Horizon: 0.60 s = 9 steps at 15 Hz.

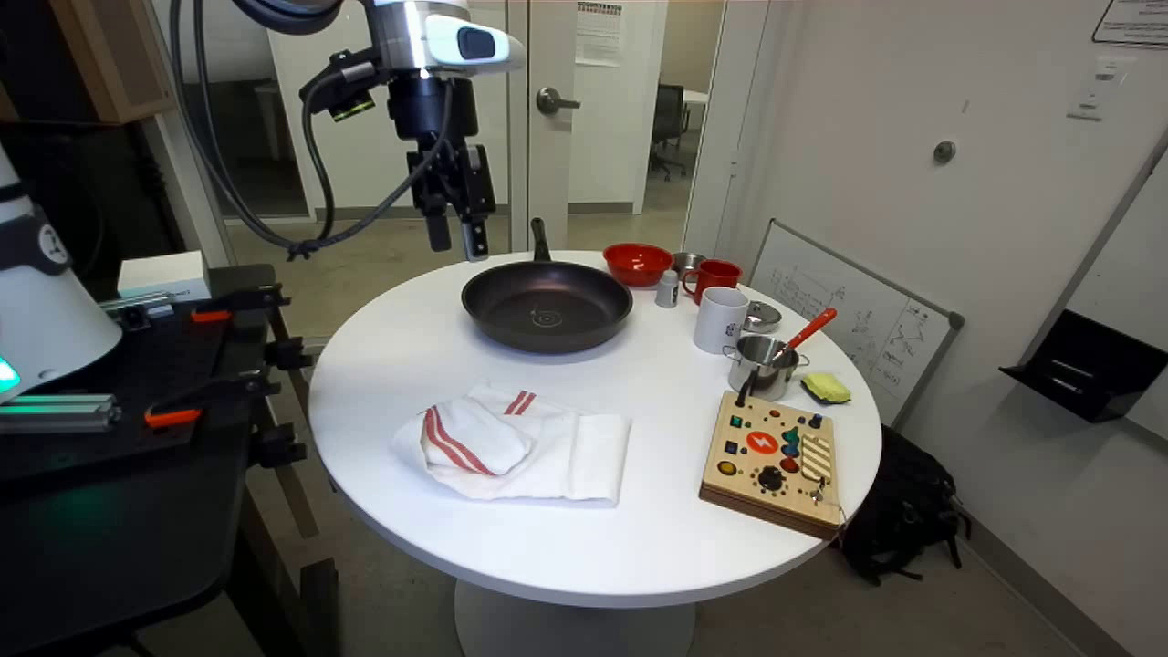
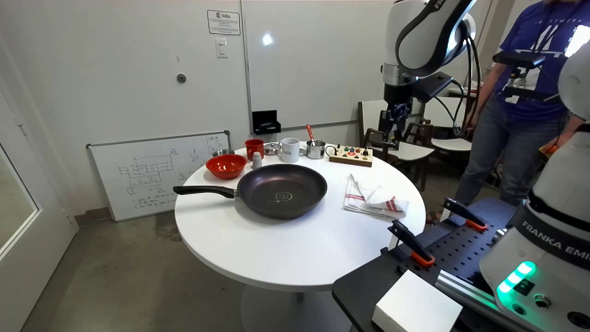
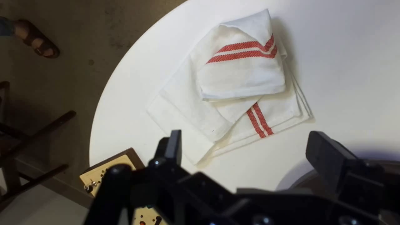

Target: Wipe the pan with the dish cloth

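Note:
The white dish cloth with red stripes lies folded and bunched on the round white table, in both exterior views (image 1: 547,447) (image 2: 375,200) and in the wrist view (image 3: 243,75). The dark frying pan (image 1: 547,310) (image 2: 283,193) stands upright on the table beside the cloth, apart from it. Its inside looks bare and its black handle points away from the cloth. Only a sliver of the pan (image 3: 318,182) shows in the wrist view, behind a finger. My gripper (image 1: 457,242) (image 2: 391,140) (image 3: 243,136) is open and empty, pointing down, well above the table.
A red bowl (image 1: 639,265), a grey shaker (image 1: 667,289), a red mug (image 1: 716,278), a white mug (image 1: 721,319), a steel pot (image 1: 762,365), a sponge (image 1: 826,388) and a wooden knob board (image 1: 776,465) line the table's far side from the arm. A person (image 2: 530,83) stands behind.

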### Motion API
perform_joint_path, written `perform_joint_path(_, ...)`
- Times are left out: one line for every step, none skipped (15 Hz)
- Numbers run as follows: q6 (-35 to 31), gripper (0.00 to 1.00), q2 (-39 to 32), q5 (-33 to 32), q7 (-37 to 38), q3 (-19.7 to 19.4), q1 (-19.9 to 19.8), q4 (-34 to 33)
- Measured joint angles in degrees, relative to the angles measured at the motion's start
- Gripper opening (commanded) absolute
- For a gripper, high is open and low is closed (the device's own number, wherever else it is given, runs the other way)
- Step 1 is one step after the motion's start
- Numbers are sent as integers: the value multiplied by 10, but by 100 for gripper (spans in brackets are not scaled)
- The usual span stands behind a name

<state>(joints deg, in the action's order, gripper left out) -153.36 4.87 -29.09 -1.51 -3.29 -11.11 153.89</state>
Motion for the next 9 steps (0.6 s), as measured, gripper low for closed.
perform_joint_path(-6, 100, -7, -24, 34, 2, 0, 0)
perform_joint_path(-10, 100, -14, -47, 63, 2, 1, 0)
perform_joint_path(-13, 100, -22, -70, 91, 2, 1, 0)
perform_joint_path(-17, 100, -32, -92, 119, 2, 1, 0)
perform_joint_path(-22, 100, -41, -113, 144, 0, 1, 0)
perform_joint_path(-26, 100, -49, -131, 168, -3, 1, 0)
perform_joint_path(-31, 100, -58, -146, 192, -4, 0, 0)
perform_joint_path(-34, 100, -66, -157, 213, -4, -1, 0)
perform_joint_path(-38, 100, -74, -165, 232, -5, -2, 0)
